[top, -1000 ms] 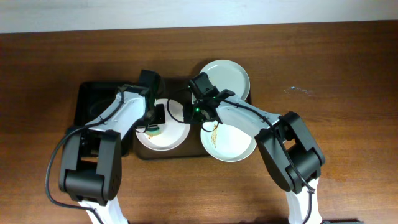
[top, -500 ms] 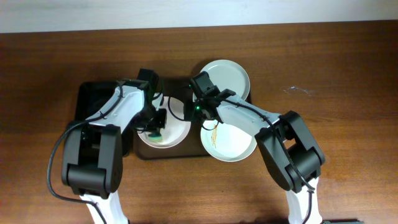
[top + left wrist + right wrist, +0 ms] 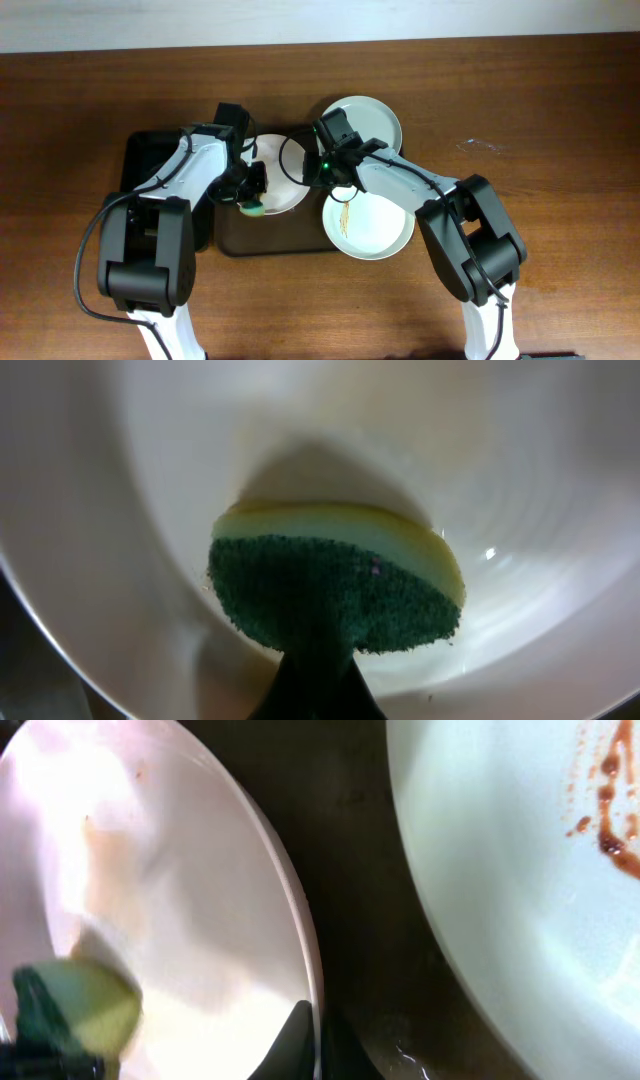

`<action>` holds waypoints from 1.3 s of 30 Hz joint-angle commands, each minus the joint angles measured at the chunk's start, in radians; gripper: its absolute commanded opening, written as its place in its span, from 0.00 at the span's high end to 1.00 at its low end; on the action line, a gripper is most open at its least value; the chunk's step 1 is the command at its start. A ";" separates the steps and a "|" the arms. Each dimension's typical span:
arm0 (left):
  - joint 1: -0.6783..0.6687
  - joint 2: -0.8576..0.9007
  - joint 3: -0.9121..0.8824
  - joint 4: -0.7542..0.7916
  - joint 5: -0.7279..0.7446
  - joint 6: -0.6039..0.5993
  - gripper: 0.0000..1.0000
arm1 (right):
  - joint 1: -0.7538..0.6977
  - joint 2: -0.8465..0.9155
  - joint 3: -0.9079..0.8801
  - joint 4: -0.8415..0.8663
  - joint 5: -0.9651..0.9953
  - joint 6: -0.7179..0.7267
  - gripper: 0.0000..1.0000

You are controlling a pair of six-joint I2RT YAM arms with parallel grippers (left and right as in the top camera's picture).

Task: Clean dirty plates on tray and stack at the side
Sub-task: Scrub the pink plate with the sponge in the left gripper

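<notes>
Three white plates are in the overhead view. The left plate (image 3: 277,176) is held tilted above the dark brown tray (image 3: 262,240). My right gripper (image 3: 312,172) is shut on its right rim (image 3: 305,970). My left gripper (image 3: 250,195) is shut on a green and yellow sponge (image 3: 335,585) pressed against the inside of that plate (image 3: 500,480). A second plate (image 3: 368,225) with a brown smear (image 3: 605,820) lies at the tray's right end. A third plate (image 3: 366,122) lies behind it.
A smaller black tray (image 3: 150,175) sits left of the brown tray, under my left arm. Bare wooden table (image 3: 540,150) lies to the right and in front.
The left plate has been lifted and shifted back, toward the far side of the tray. The sponge has moved with it toward its lower left rim.
</notes>
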 commanded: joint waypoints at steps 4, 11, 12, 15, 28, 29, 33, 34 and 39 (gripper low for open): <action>0.002 0.020 0.050 0.037 -0.015 -0.136 0.99 | 0.009 0.019 0.006 -0.002 -0.014 -0.004 0.96; -0.003 0.023 0.085 0.096 -0.169 -0.169 1.00 | 0.009 0.019 0.006 -0.010 -0.014 -0.005 0.96; -0.007 0.023 0.085 0.065 -0.169 -0.169 1.00 | 0.009 0.019 0.006 -0.012 -0.014 -0.005 0.96; -0.021 0.023 0.084 -0.016 -0.174 -0.141 1.00 | 0.009 0.019 0.006 -0.011 -0.013 -0.004 0.96; -0.035 0.024 -0.156 0.245 -0.206 -0.111 0.99 | 0.009 0.019 0.006 -0.015 -0.013 -0.004 0.96; -0.036 0.018 -0.156 0.251 -0.163 -0.100 1.00 | 0.009 0.019 0.006 -0.015 -0.013 -0.004 0.96; -0.037 -0.009 -0.155 0.345 0.196 0.131 1.00 | 0.008 0.019 0.006 -0.015 -0.013 -0.004 0.96; -0.037 -0.011 -0.155 0.347 0.251 0.174 0.99 | 0.008 0.019 0.006 -0.016 -0.013 -0.004 0.96; -0.033 -0.011 -0.155 0.363 0.197 0.150 1.00 | 0.008 0.019 0.006 -0.016 -0.013 -0.004 0.96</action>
